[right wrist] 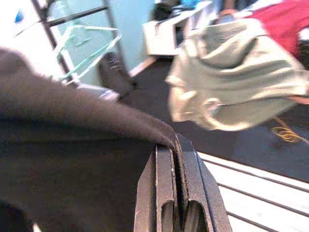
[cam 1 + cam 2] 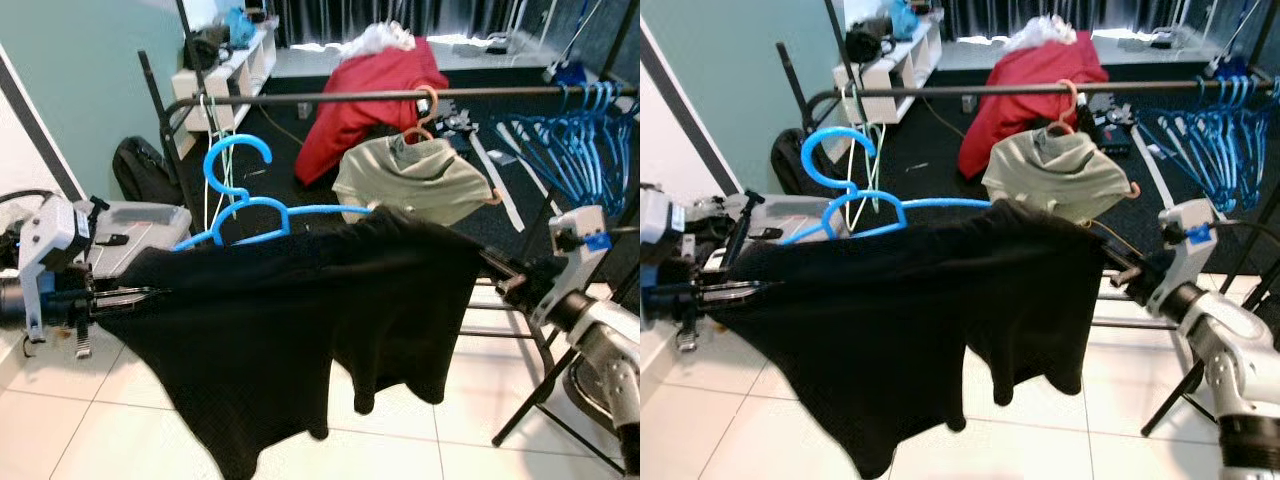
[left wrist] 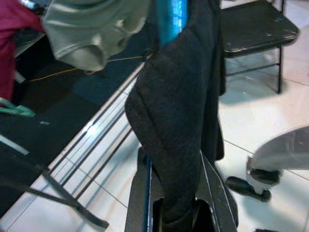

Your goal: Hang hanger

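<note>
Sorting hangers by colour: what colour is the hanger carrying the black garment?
Blue hanger, clearest in the left eye view.

A black clothes rail (image 2: 330, 98) carries a pale green garment (image 2: 415, 180) on a pink hanger (image 2: 428, 115) and, further right, a bunch of empty blue hangers (image 2: 575, 135).

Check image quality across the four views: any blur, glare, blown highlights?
Left and right eye views: mostly sharp, with blown-out daylight under the curtains at the top and the black garment nearly without detail. Left wrist view: blue hanger and garment soft at close range, glare on the floor tiles. Right wrist view: blurred throughout, grey shirt smeared, right gripper fingers sharpest.
</note>
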`<state>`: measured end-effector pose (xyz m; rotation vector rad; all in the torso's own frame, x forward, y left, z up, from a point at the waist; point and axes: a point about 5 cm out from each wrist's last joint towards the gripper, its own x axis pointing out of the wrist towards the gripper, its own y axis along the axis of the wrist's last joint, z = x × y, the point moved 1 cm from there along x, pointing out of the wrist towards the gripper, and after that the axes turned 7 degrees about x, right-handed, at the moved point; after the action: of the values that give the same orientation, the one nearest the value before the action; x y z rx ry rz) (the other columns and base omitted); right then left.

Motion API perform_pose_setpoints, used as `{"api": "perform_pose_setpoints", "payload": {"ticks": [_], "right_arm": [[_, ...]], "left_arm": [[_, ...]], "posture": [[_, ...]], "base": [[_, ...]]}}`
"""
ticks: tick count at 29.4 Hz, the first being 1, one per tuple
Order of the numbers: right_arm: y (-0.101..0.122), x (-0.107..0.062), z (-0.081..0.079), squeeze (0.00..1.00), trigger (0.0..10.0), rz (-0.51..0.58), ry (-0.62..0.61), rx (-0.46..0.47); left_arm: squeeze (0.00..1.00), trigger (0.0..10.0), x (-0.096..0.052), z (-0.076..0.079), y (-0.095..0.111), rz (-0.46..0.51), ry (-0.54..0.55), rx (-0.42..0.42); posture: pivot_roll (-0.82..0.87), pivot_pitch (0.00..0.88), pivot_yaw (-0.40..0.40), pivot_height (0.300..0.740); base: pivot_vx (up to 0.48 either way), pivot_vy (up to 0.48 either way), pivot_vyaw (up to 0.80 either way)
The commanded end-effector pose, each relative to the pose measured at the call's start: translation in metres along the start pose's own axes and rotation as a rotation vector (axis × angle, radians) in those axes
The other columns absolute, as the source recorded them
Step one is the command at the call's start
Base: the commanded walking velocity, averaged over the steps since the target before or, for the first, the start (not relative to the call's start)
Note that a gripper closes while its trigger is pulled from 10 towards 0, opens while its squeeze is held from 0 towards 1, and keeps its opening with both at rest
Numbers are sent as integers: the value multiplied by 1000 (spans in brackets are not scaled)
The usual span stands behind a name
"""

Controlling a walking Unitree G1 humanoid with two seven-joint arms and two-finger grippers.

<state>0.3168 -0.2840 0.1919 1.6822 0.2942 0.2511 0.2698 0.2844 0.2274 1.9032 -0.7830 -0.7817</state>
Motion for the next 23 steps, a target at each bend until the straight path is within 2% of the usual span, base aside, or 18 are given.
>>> {"api": "perform_pose_setpoints", "payload": {"ticks": [1,2,6,7,8,9,10,11,12,13,14,17,18,20,21,22,23], "right_arm": [[9,-19,33,0,0,46,-218,-5],[5,-22,39,0,0,31,-257,-3],[1,-22,40,0,0,16,-261,-3],[-8,-19,33,0,0,-17,-231,5],[-21,-11,19,0,0,-59,-176,20],[-21,-11,19,0,0,-59,-176,20],[-36,-3,-3,0,0,-111,-84,52],[-46,3,-18,0,0,-142,-22,76],[-46,3,-18,0,0,-142,-22,76],[-50,8,-41,0,3020,-148,86,103],[-48,10,-57,0,10000,-130,174,128],[-46,11,-65,0,10000,-113,226,141],[-41,10,-70,1000,10000,-103,270,135],[-41,10,-70,1000,10000,-103,270,135],[-32,5,-67,1000,10000,-88,310,123],[-32,5,-67,1000,10000,-88,310,123],[-12,-16,-62,1000,10000,-94,439,56]], "left_arm": [[0,10000,-20,-9,-9,-31,105,-27],[0,10000,-25,-11,-14,-30,152,-43],[0,10000,-26,-12,-15,-22,176,-44],[0,10000,-20,-13,-12,17,191,-43],[0,10000,-12,-13,-6,78,208,-44],[0,10000,-12,-13,-6,78,208,-44],[0,10000,0,-10,2,134,203,-43],[0,10000,8,-8,6,171,198,-40],[0,10000,8,-8,6,171,198,-40],[0,10000,21,0,10,181,152,-22],[0,10000,31,9,11,179,104,-7],[0,10000,38,14,11,176,73,3],[0,10000,44,19,11,151,43,20],[0,10000,44,19,11,151,43,20],[0,10000,46,20,5,76,20,49],[0,10000,46,20,5,76,20,49],[0,10000,42,20,-10,-115,-41,147]], "posture": [[-129,0,72,731],[-127,0,72,731],[-127,0,72,731],[-127,0,72,731],[-127,0,72,731],[-127,0,72,731],[-130,0,72,731],[-130,0,72,731],[-130,0,72,731],[-130,0,72,731],[-126,0,69,731],[-126,0,69,731],[-126,0,69,731],[-126,0,69,731],[-131,0,73,731],[-131,0,73,731],[-129,0,75,731]], "base": [[0,0,0],[0,0,0],[0,0,0],[0,0,0],[0,0,0],[0,0,0],[0,0,0],[0,0,0],[0,0,0],[0,0,0],[0,0,0],[0,0,0],[0,0,0],[0,0,0],[0,0,0],[0,0,0],[0,0,0]]}}
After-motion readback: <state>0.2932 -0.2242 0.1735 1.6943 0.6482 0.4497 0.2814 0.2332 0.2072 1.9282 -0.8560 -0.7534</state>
